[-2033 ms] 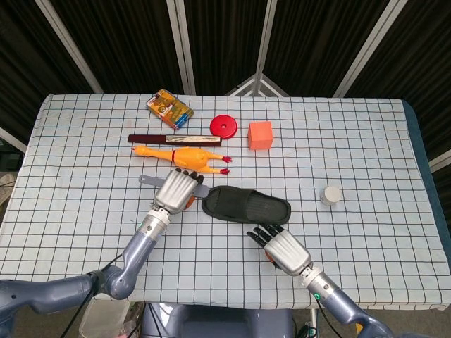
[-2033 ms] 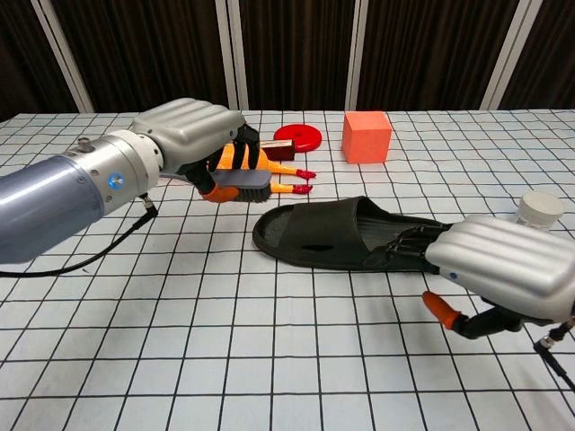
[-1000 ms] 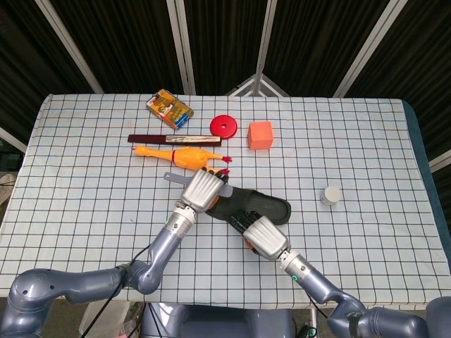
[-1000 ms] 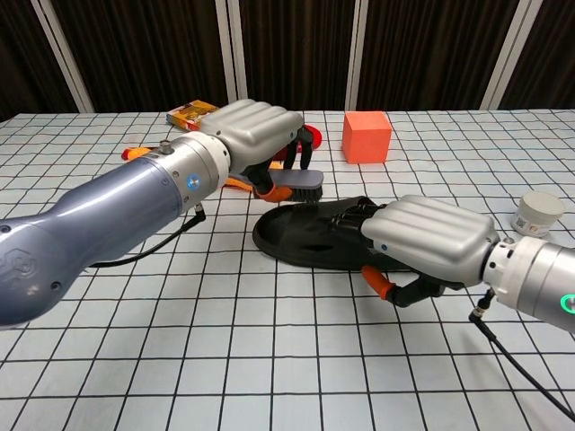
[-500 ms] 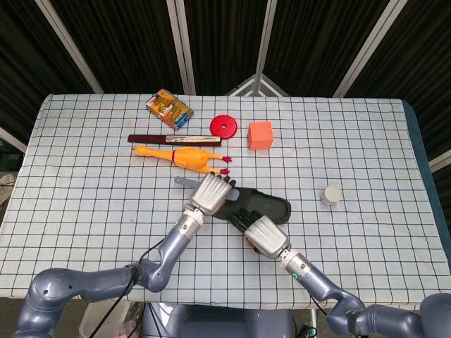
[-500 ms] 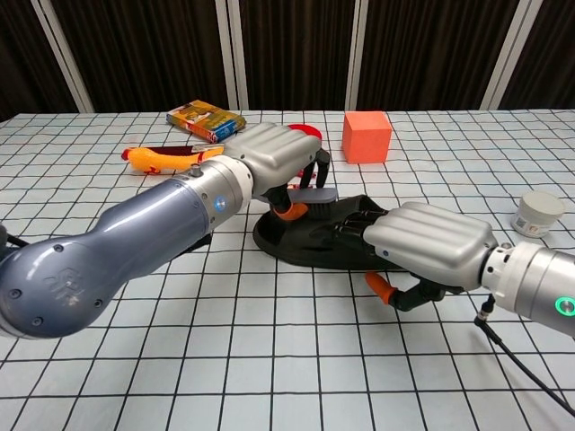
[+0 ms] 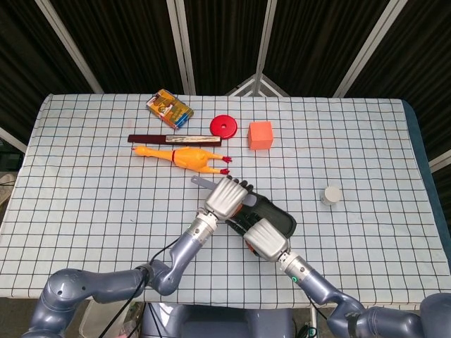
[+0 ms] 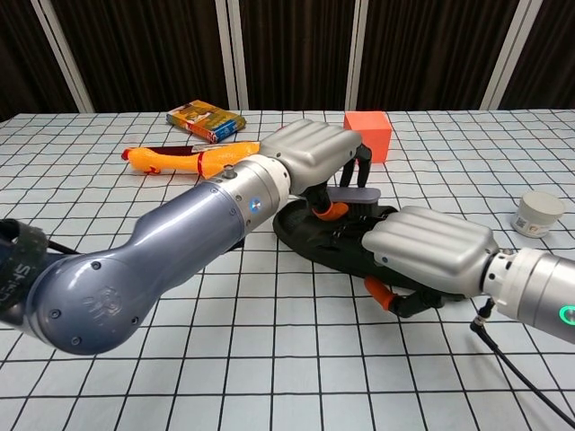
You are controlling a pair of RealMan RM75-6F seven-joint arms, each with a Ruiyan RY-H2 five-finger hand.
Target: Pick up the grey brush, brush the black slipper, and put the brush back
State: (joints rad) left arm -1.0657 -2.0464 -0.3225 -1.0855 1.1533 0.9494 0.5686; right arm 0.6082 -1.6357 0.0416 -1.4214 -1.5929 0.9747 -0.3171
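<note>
Since two seconds ago, both hands have closed in on the slipper [image 7: 276, 215]: the left hand [image 7: 227, 197] has carried the brush [image 8: 352, 195] from beside the rubber chicken [image 7: 184, 157] across to the shoe, and the right hand [image 7: 264, 237] has come up from the near edge to rest on it. Seen from above, on a checked tablecloth [image 7: 84, 183], the black slipper lies just below centre, mostly hidden under the two silver hands. The left hand grips the grey brush, fingers curled round it, with the handle end poking out at about 10 o'clock from the hand; in the chest view the brush head sits just over the slipper's upper, and contact cannot be judged. The right hand lies palm down on the slipper's 5 o'clock end, dark fingers pressed on the shoe; whether it grips or only presses is unclear. At 12 o'clock from the slipper sit a red disc [image 7: 223, 126] and an orange cube [image 7: 260, 135]. A dark red stick [image 7: 173, 139] lies just beyond the chicken, and a small box [image 7: 169, 108] beyond that. A white pot [image 7: 330, 194] stands at 3 o'clock.
</note>
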